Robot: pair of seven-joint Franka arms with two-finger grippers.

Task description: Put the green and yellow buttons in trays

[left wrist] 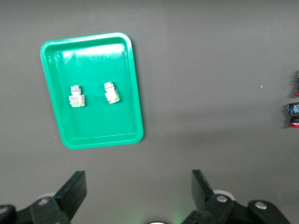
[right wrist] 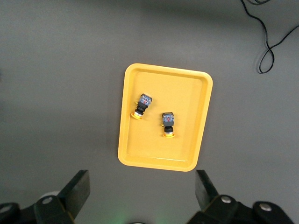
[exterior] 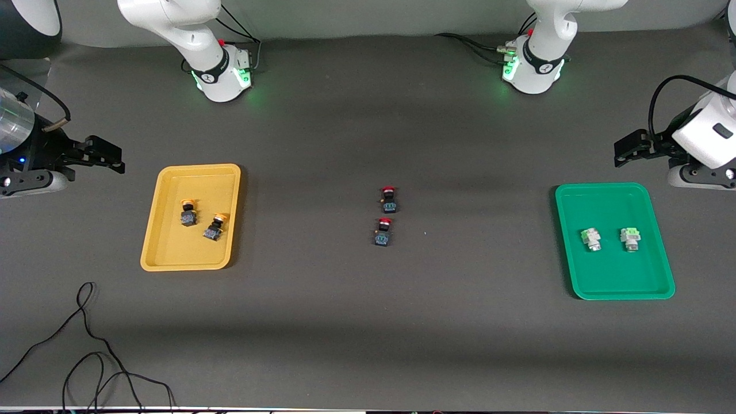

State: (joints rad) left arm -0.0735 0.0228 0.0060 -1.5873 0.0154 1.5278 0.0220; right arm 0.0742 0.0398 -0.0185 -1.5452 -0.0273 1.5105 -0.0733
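Two yellow-capped buttons (exterior: 188, 213) (exterior: 215, 227) lie in the yellow tray (exterior: 172, 253); they also show in the right wrist view (right wrist: 141, 106) (right wrist: 168, 123), in the yellow tray (right wrist: 187, 149). Two pale-green buttons (exterior: 590, 238) (exterior: 631, 238) lie in the green tray (exterior: 621, 282); they also show in the left wrist view (left wrist: 76, 96) (left wrist: 111, 92), in the green tray (left wrist: 103, 130). My left gripper (exterior: 629, 148) (left wrist: 138, 186) is open and empty, up in the air beside the green tray. My right gripper (exterior: 106, 156) (right wrist: 141, 186) is open and empty, up beside the yellow tray.
Two red-capped black buttons (exterior: 389, 198) (exterior: 383, 231) lie mid-table between the trays; both show at the edge of the left wrist view (left wrist: 293, 114). A black cable (exterior: 92, 351) loops on the table near the front camera at the right arm's end.
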